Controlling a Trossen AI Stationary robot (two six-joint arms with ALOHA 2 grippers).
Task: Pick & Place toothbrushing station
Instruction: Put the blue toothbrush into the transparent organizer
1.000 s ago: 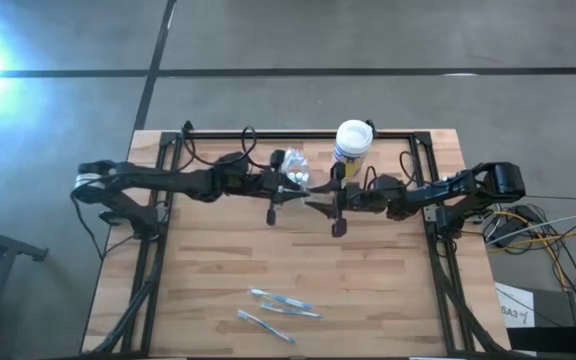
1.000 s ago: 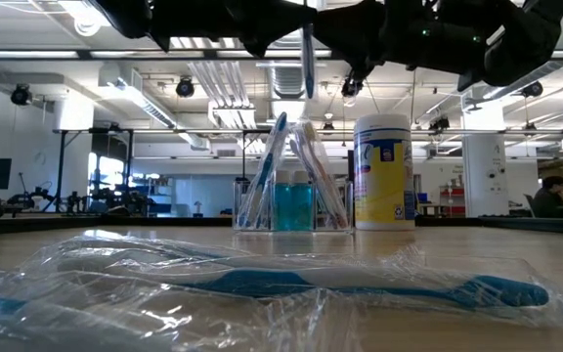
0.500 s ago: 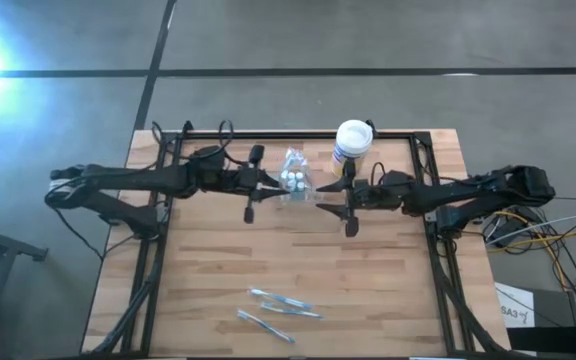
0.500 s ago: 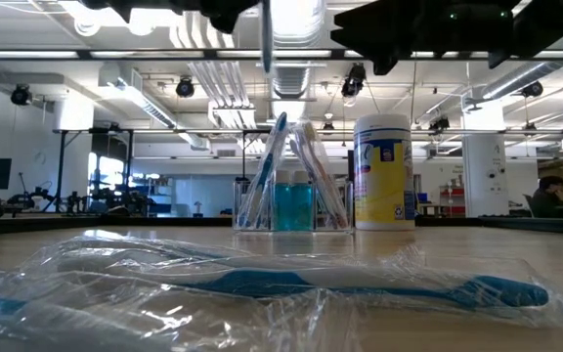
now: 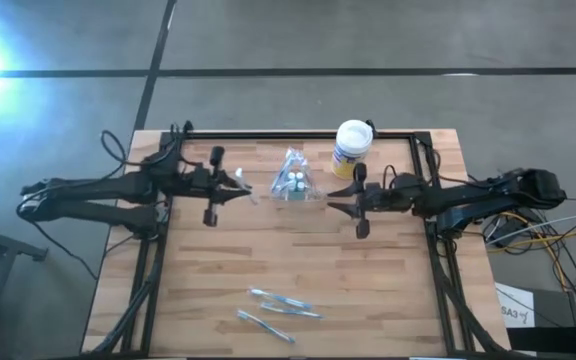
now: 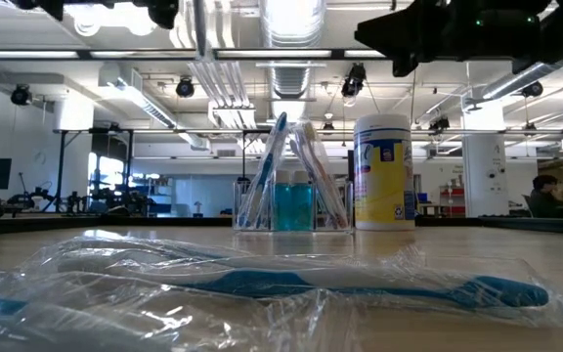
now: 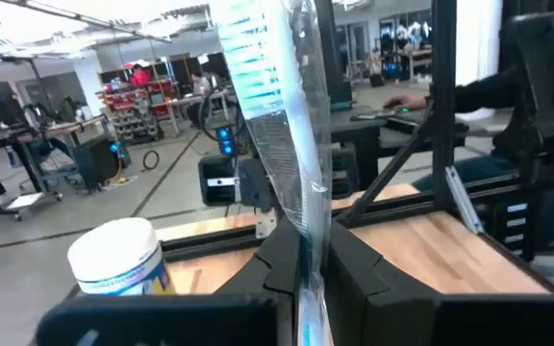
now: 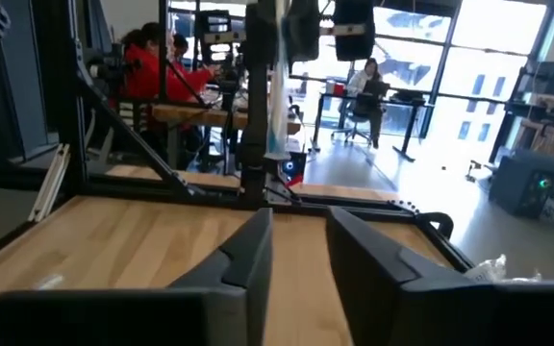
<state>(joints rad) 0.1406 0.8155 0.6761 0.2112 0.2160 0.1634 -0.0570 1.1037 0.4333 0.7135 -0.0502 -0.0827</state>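
Note:
The toothbrushing station [image 5: 293,185], a small clear holder with toothbrushes standing in it, rests on the wooden table at the middle far side; the low view shows the station [image 6: 291,186] too. My left gripper [image 5: 236,186] hovers left of it, shut on a toothbrush in a clear wrapper [image 7: 272,115]. The brush's lower end [image 6: 200,29] shows in the low view. My right gripper [image 5: 333,203] stands right of the station, open with nothing between its fingers [image 8: 248,259]. My left gripper pinches the wrapped toothbrush by its handle [image 7: 308,240], below the bristle head, between the two fingers. The fingers lie level, pointing toward the table's right, across the brush. The brush stands upright with its head up, lifted clear of the table.
A white-lidded, yellow-labelled canister [image 5: 353,145] stands right of the station. Three more wrapped toothbrushes [image 5: 278,300] lie near the table's front edge, close in the low view [image 6: 360,284]. A black frame [image 5: 298,133] rims the table. People sit in the room beyond.
My left gripper has drawn back toward the table's left edge, away from the station, carrying the wrapped toothbrush upright. My right gripper has pulled back a little toward the right edge.

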